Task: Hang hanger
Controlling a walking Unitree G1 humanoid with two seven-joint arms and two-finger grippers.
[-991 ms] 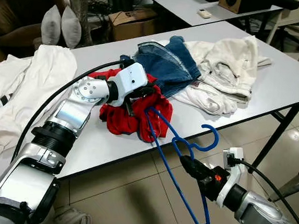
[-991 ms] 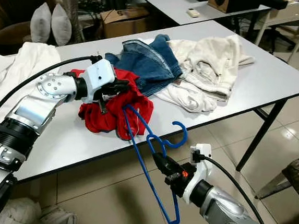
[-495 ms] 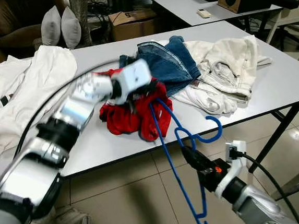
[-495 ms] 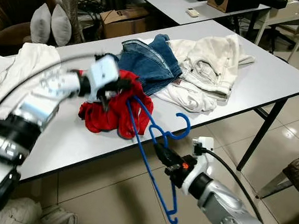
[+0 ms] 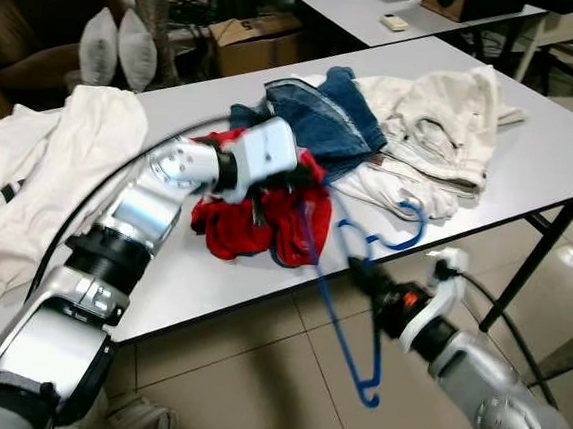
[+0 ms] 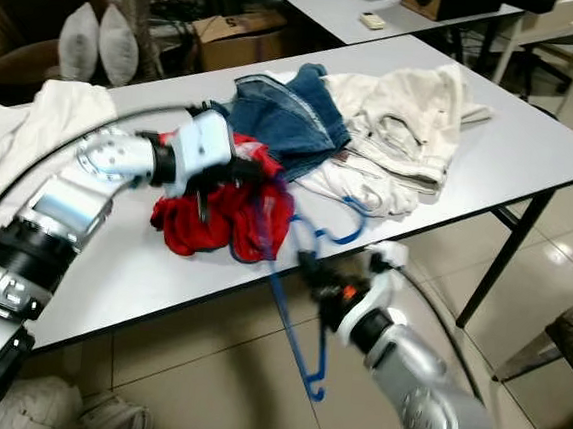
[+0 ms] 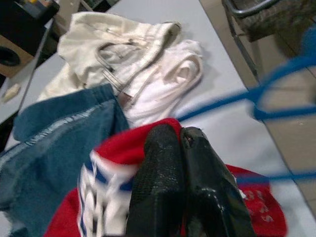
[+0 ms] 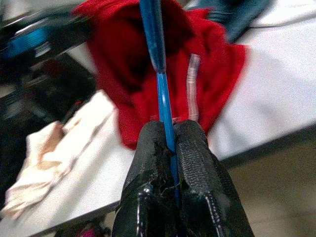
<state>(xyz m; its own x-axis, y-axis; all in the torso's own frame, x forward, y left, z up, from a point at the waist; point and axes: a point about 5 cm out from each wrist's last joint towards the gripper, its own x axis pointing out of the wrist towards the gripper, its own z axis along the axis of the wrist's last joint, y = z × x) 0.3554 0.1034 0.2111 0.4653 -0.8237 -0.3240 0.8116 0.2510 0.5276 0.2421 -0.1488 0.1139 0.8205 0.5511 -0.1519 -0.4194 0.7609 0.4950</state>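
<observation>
Blue plastic hanger (image 5: 353, 311) pinched tight in right end effector (image 8: 168, 143), fingers closed on its thin bar, held just off the worktop (image 5: 533, 146) edge with one arm poking into the red shirt (image 5: 256, 217). Left end effector (image 7: 180, 148) closed on a fold of that shirt, lifting it slightly off the worktop. Jeans (image 5: 320, 117) and white clothes (image 5: 435, 127) lie behind, more white cloth (image 5: 61, 155) at the left. Progress looks early-to-mid: hanger being threaded into the shirt, not seated in the shoulders, nothing hung on a rail yet
</observation>
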